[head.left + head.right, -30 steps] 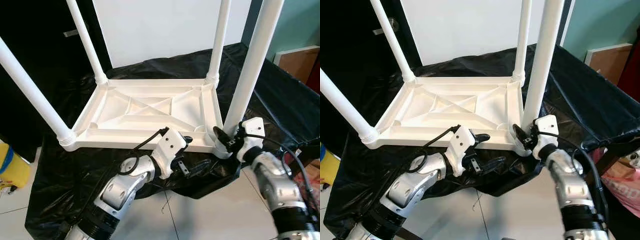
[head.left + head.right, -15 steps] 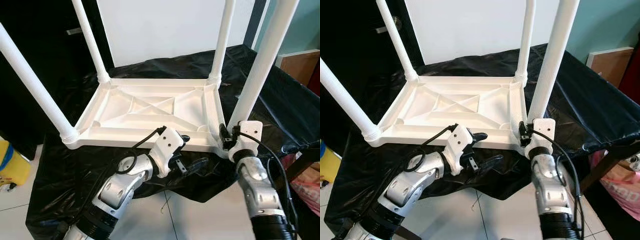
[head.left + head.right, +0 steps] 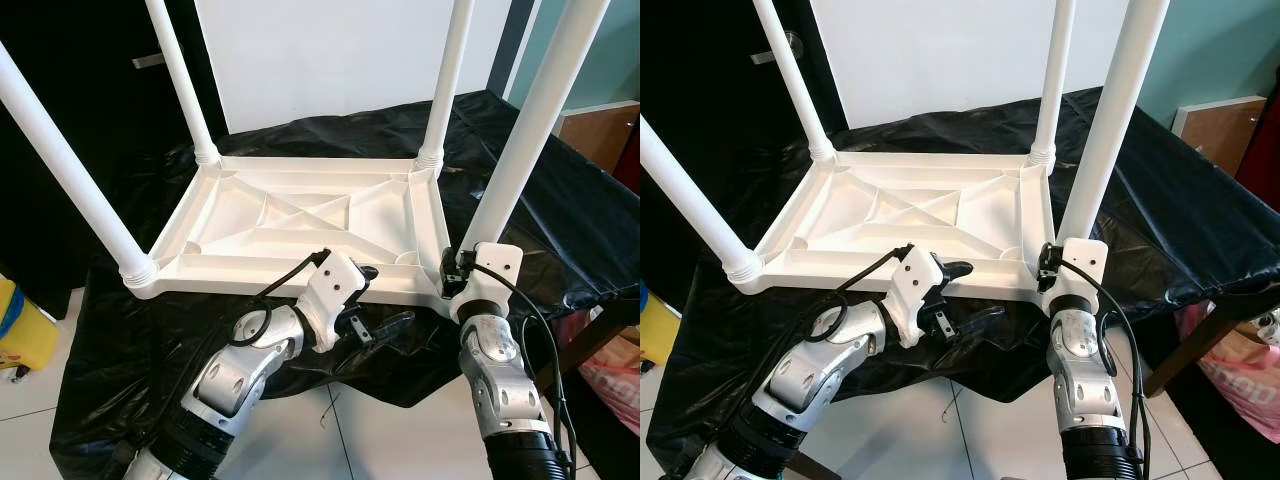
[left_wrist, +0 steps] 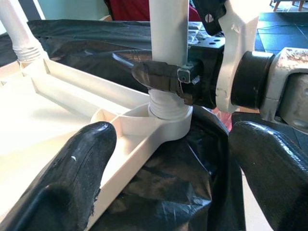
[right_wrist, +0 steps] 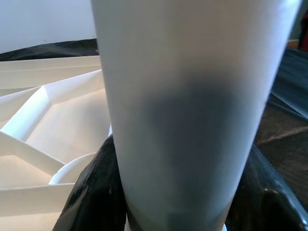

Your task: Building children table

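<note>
A white plastic children's table (image 3: 300, 215) lies upside down on a black sheet, with its legs pointing up. My right gripper (image 3: 452, 272) is shut on the near right leg (image 3: 530, 130) just above its screw collar. In the right wrist view the leg (image 5: 187, 96) sits between both black fingers (image 5: 96, 192). My left gripper (image 3: 385, 298) is open at the table's front rim, left of that leg. One of its fingers lies over the rim and the other hangs below. The left wrist view looks between its fingers (image 4: 72, 178) at the leg's collar (image 4: 168, 108).
The black sheet (image 3: 560, 200) drapes over the support and hangs down in front. A yellow object (image 3: 20, 340) stands on the tiled floor at the left. A brown box (image 3: 600, 130) is at the right and pink fabric (image 3: 615, 375) lies low at the right.
My right forearm has swung in from the right and now stands almost straight below the near right leg, the gripper turned around the leg's base. The left gripper has hardly moved.
</note>
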